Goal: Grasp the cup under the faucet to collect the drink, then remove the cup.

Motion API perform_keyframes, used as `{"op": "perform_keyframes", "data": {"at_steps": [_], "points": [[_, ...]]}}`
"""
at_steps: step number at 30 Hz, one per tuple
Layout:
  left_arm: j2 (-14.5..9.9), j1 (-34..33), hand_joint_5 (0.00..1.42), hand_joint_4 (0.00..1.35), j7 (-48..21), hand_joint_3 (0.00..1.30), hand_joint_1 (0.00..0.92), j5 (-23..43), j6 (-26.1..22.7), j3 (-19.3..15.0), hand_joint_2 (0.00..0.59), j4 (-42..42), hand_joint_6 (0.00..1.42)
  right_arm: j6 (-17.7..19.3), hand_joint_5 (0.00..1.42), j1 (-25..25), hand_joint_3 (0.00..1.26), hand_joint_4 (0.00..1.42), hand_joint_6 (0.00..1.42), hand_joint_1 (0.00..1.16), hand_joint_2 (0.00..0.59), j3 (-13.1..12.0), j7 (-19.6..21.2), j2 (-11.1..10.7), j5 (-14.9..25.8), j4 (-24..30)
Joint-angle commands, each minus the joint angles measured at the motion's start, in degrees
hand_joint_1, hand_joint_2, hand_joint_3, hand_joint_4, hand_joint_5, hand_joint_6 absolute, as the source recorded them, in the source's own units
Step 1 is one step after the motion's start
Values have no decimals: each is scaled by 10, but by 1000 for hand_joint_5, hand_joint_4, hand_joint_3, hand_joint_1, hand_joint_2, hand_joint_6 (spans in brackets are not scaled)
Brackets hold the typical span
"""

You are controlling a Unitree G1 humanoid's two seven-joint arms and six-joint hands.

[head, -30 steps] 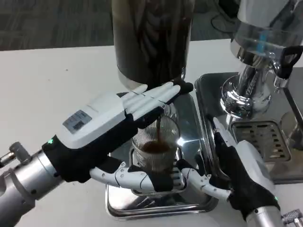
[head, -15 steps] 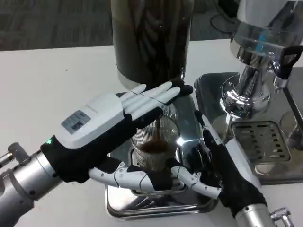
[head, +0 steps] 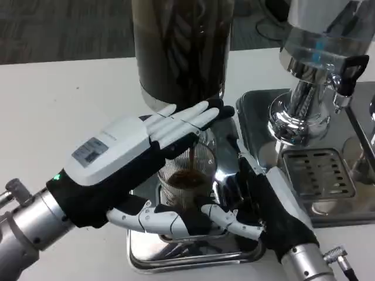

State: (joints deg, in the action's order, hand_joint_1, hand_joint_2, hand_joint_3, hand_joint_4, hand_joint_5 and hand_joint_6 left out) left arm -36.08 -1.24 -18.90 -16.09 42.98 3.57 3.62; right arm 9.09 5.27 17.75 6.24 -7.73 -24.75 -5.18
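A clear glass cup [head: 186, 186] stands on the silver drip tray [head: 193, 260] under the dark dispenser [head: 181, 47]. A thin dark stream falls into the cup, which is partly filled with brown drink. My left hand [head: 120, 161] lies over the cup with its fingers [head: 184, 120] stretched straight onto the tap above it. Its thumb [head: 149, 220] curves along the front of the cup's base. My right hand [head: 266, 205] is at the cup's right side, fingers spread, thumb [head: 225, 216] reaching toward the base. I cannot tell whether it touches the glass.
A chrome machine [head: 302, 99] with a black lever stands at the right on its own steel tray with a slotted grate [head: 319, 175]. Bare white table [head: 64, 99] stretches to the left of the dispenser.
My right hand has moved left and forward, a little closer to the cup's right side. The left hand stays over the tap and the drink keeps pouring. The view shifted slightly.
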Motion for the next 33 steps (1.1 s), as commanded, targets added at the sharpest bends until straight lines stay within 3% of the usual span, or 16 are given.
{"op": "perform_keyframes", "data": {"at_steps": [1,11,22,27,33], "points": [[-9,23,87,0,-12,44,0,-24,-8,8,115,7,16,5,0,-7,0,0,109,622,216,2,-12,3,10,-15],[-4,44,64,0,28,12,0,-18,-20,-31,127,10,0,17,0,-3,0,0,106,617,215,3,-22,3,21,-17],[25,87,48,0,91,9,0,22,-33,-134,142,0,3,34,0,5,0,0,106,613,214,6,-40,1,34,-9],[40,118,69,0,78,55,0,120,16,-153,151,-62,20,45,0,-1,0,0,101,660,188,8,-57,2,47,-18],[56,157,93,0,88,93,0,129,41,-176,156,-116,24,22,0,-2,0,0,92,684,182,9,-65,9,44,-6]]}}
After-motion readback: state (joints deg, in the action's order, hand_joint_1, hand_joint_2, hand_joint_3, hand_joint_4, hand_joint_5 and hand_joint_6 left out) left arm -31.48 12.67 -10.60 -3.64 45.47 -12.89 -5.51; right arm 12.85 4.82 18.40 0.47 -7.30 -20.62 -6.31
